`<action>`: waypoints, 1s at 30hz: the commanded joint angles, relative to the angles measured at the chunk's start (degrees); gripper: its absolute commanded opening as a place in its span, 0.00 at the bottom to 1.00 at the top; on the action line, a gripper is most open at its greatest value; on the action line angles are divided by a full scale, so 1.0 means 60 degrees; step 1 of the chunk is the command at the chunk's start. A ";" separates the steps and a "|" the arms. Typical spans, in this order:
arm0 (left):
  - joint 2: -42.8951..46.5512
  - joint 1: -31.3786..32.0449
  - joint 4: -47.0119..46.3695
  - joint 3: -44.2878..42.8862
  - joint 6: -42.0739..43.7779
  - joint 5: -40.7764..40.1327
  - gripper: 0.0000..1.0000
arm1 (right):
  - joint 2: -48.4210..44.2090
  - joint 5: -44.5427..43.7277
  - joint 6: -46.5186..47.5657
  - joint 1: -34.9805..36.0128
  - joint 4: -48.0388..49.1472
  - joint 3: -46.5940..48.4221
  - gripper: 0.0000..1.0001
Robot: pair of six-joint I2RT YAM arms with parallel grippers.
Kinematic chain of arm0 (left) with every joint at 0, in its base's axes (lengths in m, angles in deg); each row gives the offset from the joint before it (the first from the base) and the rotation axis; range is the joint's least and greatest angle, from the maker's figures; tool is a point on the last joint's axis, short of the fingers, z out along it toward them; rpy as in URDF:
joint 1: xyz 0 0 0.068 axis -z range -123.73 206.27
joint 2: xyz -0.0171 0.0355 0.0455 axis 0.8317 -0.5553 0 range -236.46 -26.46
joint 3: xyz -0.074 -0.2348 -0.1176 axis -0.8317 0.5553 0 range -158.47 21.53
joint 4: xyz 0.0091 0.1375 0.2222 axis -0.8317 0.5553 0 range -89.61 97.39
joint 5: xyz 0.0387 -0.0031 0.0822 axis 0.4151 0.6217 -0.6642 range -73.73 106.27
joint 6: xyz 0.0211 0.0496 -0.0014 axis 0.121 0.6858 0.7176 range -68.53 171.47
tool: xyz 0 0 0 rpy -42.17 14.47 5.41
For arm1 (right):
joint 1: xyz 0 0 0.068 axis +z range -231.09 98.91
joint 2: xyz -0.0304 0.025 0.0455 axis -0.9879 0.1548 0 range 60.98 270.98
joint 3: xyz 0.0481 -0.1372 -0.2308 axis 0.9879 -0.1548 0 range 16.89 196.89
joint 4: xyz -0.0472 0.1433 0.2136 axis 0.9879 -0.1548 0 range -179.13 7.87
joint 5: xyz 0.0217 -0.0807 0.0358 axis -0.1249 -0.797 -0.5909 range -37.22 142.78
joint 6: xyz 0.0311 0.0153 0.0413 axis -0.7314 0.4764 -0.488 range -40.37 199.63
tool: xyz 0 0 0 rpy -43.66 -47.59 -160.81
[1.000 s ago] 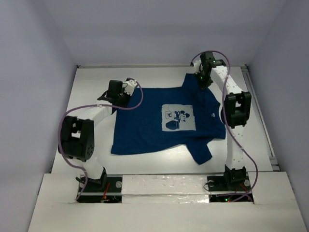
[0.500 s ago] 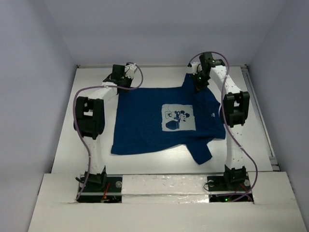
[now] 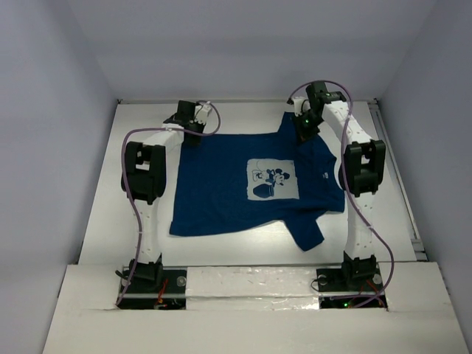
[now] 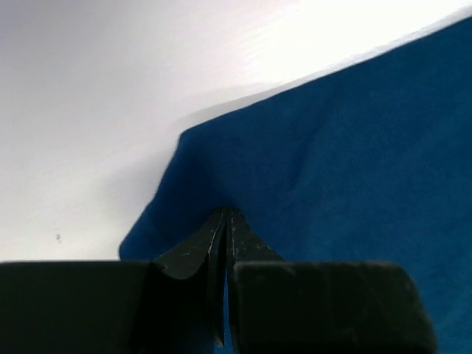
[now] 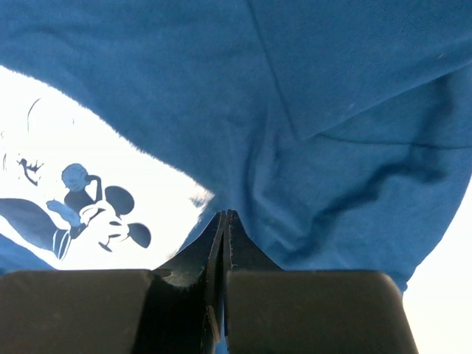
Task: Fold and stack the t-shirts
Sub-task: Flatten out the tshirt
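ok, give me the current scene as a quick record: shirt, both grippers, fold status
t-shirt: dark blue, spread flat on the white table, print facing up
left gripper: shut, empty, just over the shirt's far-left corner
right gripper: shut, empty, above the cloth by the far sleeve
folds: none yet
stack: none

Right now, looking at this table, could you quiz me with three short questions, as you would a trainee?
1. True or false: the t-shirt is already folded.
2. Its chest shows: A stripes, B a pale cartoon print, C nothing.
3. Which gripper is nearer the far sleeve, the left gripper or the right gripper?
Key: 1 false, it lies spread flat on the table; 2 B; 3 the right gripper; the left one is at the far hem corner.
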 commanded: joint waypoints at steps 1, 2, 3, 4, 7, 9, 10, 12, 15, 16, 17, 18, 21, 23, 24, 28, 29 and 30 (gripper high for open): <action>-0.0109 -0.0080 -0.0116 -0.0085 -0.0138 -0.0873 0.00 | -0.0833 0.0314 0.0017 0.0006 0.0083 -0.0313 0.00; -0.0196 -0.0080 -0.0159 -0.0070 -0.0152 -0.1005 0.00 | -0.0921 0.0299 0.0032 0.0006 0.0112 -0.0430 0.00; -0.0241 -0.0080 -0.0145 -0.0085 -0.0182 -0.1355 0.00 | -0.1009 0.0270 0.0047 0.0006 0.0156 -0.0561 0.00; -0.0299 -0.0167 -0.0131 -0.0128 -0.0211 -0.1721 0.00 | -0.1212 0.0241 0.0076 0.0006 0.0258 -0.0867 0.00; -0.0431 -0.0371 0.0045 -0.0274 -0.0343 -0.2148 0.00 | -0.1535 0.0211 0.0105 0.0006 0.0449 -0.1410 0.00; -0.0490 -0.0475 0.0147 -0.0319 -0.0357 -0.2368 0.00 | -0.1624 0.0182 0.0120 0.0006 0.0508 -0.1602 0.00; -0.0519 -0.0620 0.0249 -0.0435 -0.0372 -0.2413 0.00 | -0.1654 0.0124 0.0120 0.0006 0.0566 -0.1675 0.00; -0.0665 -0.0884 0.0615 -0.0640 -0.0387 -0.2471 0.00 | -0.1668 0.0109 0.0120 0.0006 0.0581 -0.1764 0.00; -0.0900 -0.1280 0.1216 -0.1138 -0.0431 -0.2457 0.00 | -0.1610 -0.0052 0.0033 0.0006 0.0625 -0.1720 0.00; -0.0944 -0.1281 0.1377 -0.1227 -0.0402 -0.2326 0.00 | -0.1581 -0.0154 -0.0011 0.0006 0.0625 -0.1691 0.00; -0.1002 -0.1426 0.1552 -0.1329 -0.0344 -0.2253 0.00 | -0.1537 -0.0228 -0.0055 0.0006 0.0625 -0.1618 0.00; -0.1003 -0.1514 0.1612 -0.1316 -0.0314 -0.2194 0.00 | -0.1479 -0.0315 -0.0099 0.0006 0.0640 -0.1559 0.00; -0.0871 -0.1705 0.1525 -0.0936 -0.0138 -0.1829 0.00 | -0.1260 -0.0725 -0.0275 0.0006 0.0698 -0.1413 0.00; -0.0783 -0.1706 0.1379 -0.0628 -0.0094 -0.1696 0.00 | -0.1040 -0.1150 -0.0261 0.0006 0.0655 -0.1296 0.05; -0.0638 -0.1706 0.1306 -0.0511 -0.0079 -0.1594 0.00 | -0.0937 -0.1224 -0.0217 0.0006 0.0655 -0.1223 0.08; 0.0021 -0.1706 0.0940 -0.0071 -0.0167 -0.0527 0.06 | -0.0410 -0.1662 -0.0056 0.0006 0.0742 -0.0508 0.25; 0.0327 -0.1706 0.0794 -0.0012 -0.0182 -0.0378 0.10 | -0.0365 -0.1823 -0.0027 0.0006 0.0800 -0.0287 0.28; 0.0475 -0.1706 0.0720 0.0032 -0.0182 -0.0275 0.11 | -0.0307 -0.1927 -0.0041 0.0006 0.0903 -0.0081 0.32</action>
